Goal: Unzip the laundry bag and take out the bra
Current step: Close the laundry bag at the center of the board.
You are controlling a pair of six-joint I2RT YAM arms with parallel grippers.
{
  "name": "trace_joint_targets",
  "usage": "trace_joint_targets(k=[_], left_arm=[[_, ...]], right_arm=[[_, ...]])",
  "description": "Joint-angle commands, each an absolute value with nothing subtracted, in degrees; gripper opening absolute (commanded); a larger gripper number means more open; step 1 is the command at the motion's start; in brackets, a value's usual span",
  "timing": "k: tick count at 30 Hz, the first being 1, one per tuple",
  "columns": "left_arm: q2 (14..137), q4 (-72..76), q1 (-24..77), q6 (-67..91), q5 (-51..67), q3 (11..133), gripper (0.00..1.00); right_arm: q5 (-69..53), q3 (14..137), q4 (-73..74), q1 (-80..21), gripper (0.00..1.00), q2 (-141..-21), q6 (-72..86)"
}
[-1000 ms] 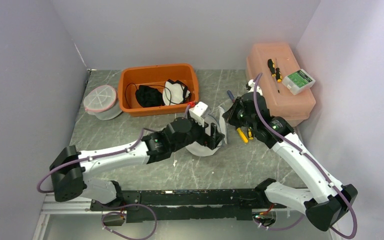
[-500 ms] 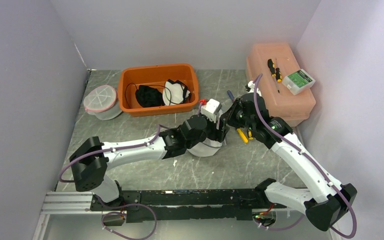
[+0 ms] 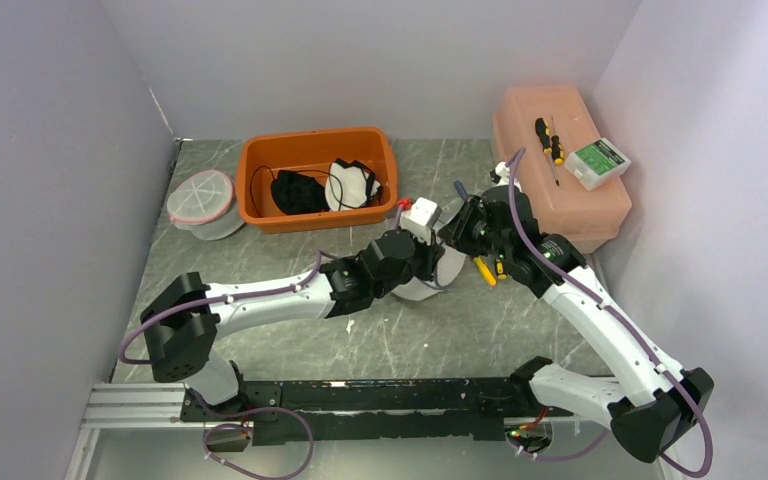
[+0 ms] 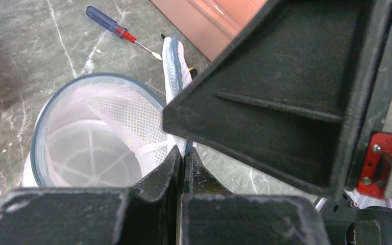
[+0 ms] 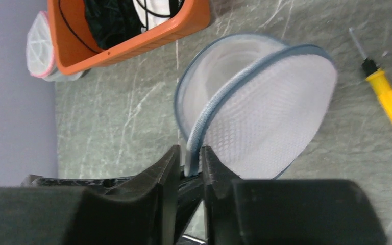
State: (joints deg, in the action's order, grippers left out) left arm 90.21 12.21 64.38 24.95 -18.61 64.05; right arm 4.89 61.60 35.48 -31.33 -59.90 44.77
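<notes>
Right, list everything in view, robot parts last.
laundry bag: one, white mesh, blue-grey rim, table centre, open
second mesh bag: one, pink-rimmed, far left
bin: one, orange, far centre
garments: two, black and white, in bin
lidded box: one, salmon, far right
blue screwdriver: one, on table
yellow screwdriver: one, on table
black-yellow screwdrivers: two, on box
carton: one, green-white, on box
table: one, grey marble
left gripper: one, black, pinching bag's mesh
right gripper: one, black, releasing bag's rim

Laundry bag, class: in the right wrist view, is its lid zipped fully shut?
No, the laundry bag gapes open, its mesh lid swung away from the opening.
</notes>
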Motion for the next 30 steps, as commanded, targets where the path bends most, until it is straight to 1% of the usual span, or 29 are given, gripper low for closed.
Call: trace_joint_targets(k=[1, 4, 5, 7, 10, 13, 18, 23, 26, 30], left_arm=[[88.9, 15.2, 64.8, 26.0, -18.7, 63.2, 0.03], [87.9, 15.1, 64.8, 26.6, -19.4, 62.1, 0.03], [87.6, 14.9, 64.7, 26.9, -19.7, 61.7, 0.03], [86.8, 14.7, 64.6, 27.3, -20.2, 61.0, 0.03], [85.7, 14.5, 63.4, 29.1, -19.3, 59.7, 0.03], [84.8, 15.1, 61.0, 31.5, -16.9, 58.3, 0.03], [83.1, 18.0, 54.2, 36.7, -7.7, 55.4, 0.03], [84.6, 18.4, 46.1, 42.3, 3.6, 55.0, 0.03], [85.7, 19.4, 43.7, 44.9, 5.9, 53.7, 0.03], [87.3, 18.8, 42.1, 48.5, 5.8, 52.1, 0.03]], right_arm=[[3.0, 63.2, 33.6, -31.6, 0.37, -58.9, 44.1], [3.1, 64.7, 34.4, -31.5, 0.66, -58.5, 42.5], [3.1, 65.1, 34.7, -31.5, 0.72, -58.3, 41.8], [3.3, 65.5, 35.2, -31.5, 0.77, -57.7, 40.4], [3.0, 64.1, 34.2, -31.4, 0.80, -55.6, 38.3], [1.6, 60.7, 30.7, -31.3, 0.80, -52.6, 36.4], [-3.0, 51.3, 22.7, -31.3, 0.79, -46.3, 33.0], [-7.6, 42.1, 14.9, -31.3, 0.76, -39.9, 31.2], [-7.9, 37.6, 11.5, -31.3, 0.76, -37.1, 31.8], [-6.7, 31.8, 6.8, -31.3, 0.75, -34.8, 34.9]])
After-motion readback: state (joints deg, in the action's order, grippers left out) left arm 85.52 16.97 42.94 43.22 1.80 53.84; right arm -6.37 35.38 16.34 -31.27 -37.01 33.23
